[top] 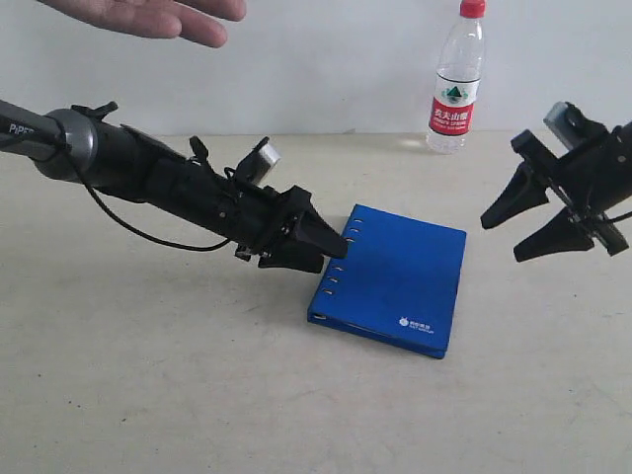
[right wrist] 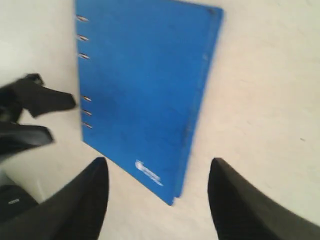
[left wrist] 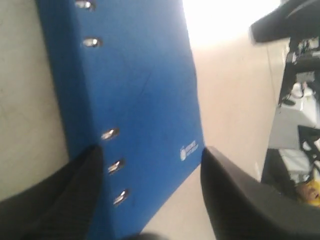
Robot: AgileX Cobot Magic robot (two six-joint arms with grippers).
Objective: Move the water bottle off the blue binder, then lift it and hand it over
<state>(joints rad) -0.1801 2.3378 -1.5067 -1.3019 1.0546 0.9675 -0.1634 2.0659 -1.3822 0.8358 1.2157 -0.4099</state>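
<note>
Both spread and empty — left gripper (top: 331, 255) at blue binder's (top: 395, 281) ring edge, right gripper (top: 502, 240) apart — water bottle (top: 456, 84) well behind.

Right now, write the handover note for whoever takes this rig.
Left hand: open, at the blue binder's ringed edge, holding nothing.
Right hand: open, in the air right of the binder, empty.
Water bottle: upright on the table at the back, off the binder: done.
To do: grip the binder, lift it, hand it over; a person's palm is held out, upper left of the exterior view.
</note>
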